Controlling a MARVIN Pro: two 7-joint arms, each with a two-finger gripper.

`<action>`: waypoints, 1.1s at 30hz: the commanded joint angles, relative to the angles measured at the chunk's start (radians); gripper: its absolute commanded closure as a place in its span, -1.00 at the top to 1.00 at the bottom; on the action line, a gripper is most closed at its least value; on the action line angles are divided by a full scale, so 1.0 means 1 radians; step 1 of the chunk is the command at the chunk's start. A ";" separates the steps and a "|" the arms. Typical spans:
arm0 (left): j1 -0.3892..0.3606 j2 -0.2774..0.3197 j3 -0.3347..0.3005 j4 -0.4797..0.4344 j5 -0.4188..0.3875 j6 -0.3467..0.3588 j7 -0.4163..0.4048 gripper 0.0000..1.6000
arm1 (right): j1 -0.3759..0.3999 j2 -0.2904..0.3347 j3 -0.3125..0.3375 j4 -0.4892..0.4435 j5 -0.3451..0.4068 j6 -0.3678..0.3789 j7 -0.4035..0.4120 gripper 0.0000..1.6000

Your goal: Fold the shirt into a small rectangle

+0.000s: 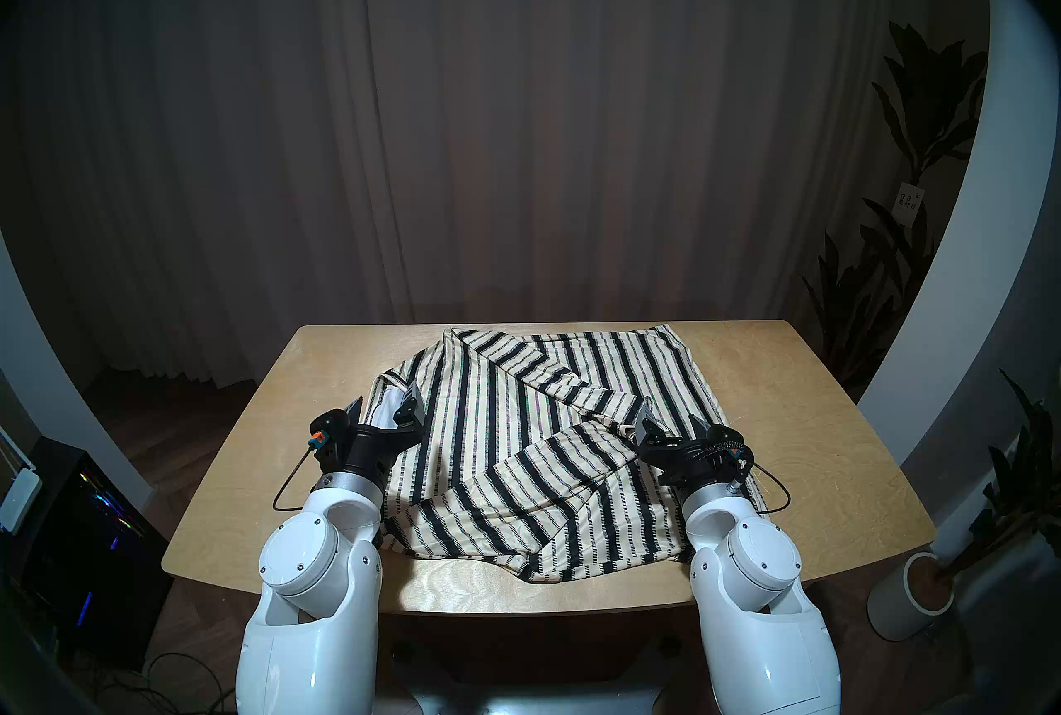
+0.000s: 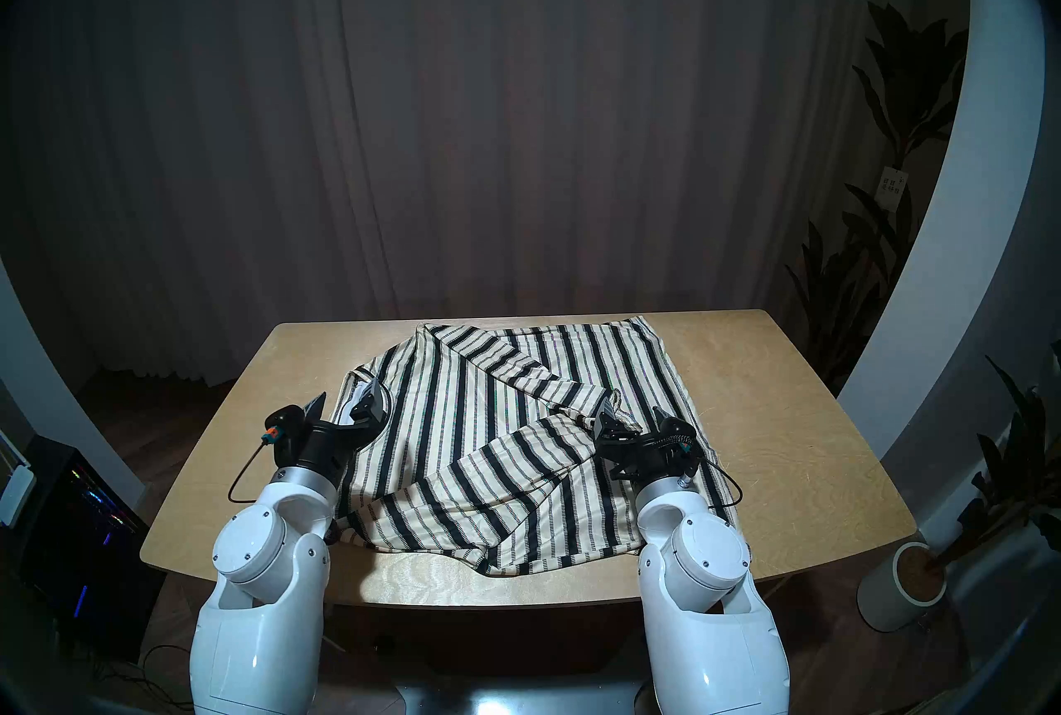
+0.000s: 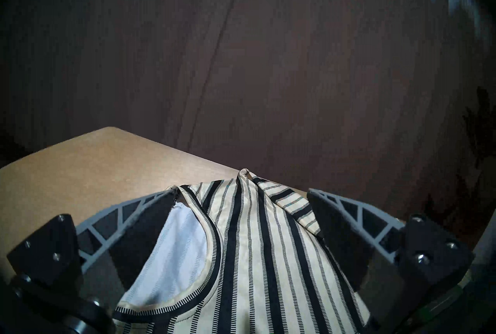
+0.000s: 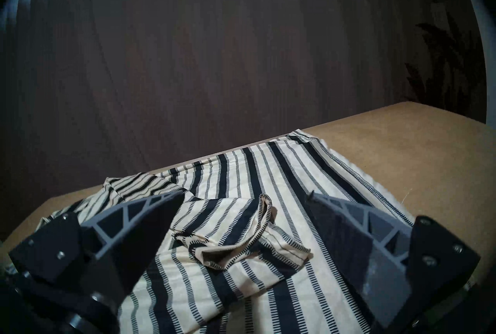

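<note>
The cream shirt (image 1: 517, 444) with black stripes lies spread on the wooden table (image 1: 804, 409), both sleeves folded across its body. My left gripper (image 1: 386, 405) stands open over the round neckline (image 3: 212, 239) at the shirt's left edge, where the pale inside (image 3: 174, 250) shows between the fingers. My right gripper (image 1: 672, 421) is open just above the cuff (image 4: 255, 234) of a folded sleeve on the shirt's right side. Neither gripper holds cloth. In the second head view the shirt (image 2: 494, 438) spans between the left gripper (image 2: 345, 398) and the right gripper (image 2: 634, 416).
Bare table (image 2: 792, 398) shows to the right, left and front of the shirt. A dark curtain (image 1: 517, 122) hangs behind the table. Potted plants (image 1: 918, 582) stand on the floor at the right, and a dark box with lights (image 1: 86, 524) at the left.
</note>
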 commanded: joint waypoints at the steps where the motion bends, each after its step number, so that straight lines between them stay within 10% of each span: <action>1: 0.010 -0.028 -0.027 -0.047 -0.123 0.061 -0.004 1.00 | -0.016 -0.018 0.011 -0.050 0.139 0.063 0.034 1.00; 22: 0.053 -0.071 -0.144 -0.155 -0.461 0.272 -0.009 1.00 | -0.049 -0.038 0.061 -0.120 0.583 0.296 0.100 1.00; 33: 0.065 -0.071 -0.224 -0.219 -0.684 0.493 0.024 1.00 | -0.062 -0.052 0.145 -0.169 0.820 0.473 0.098 1.00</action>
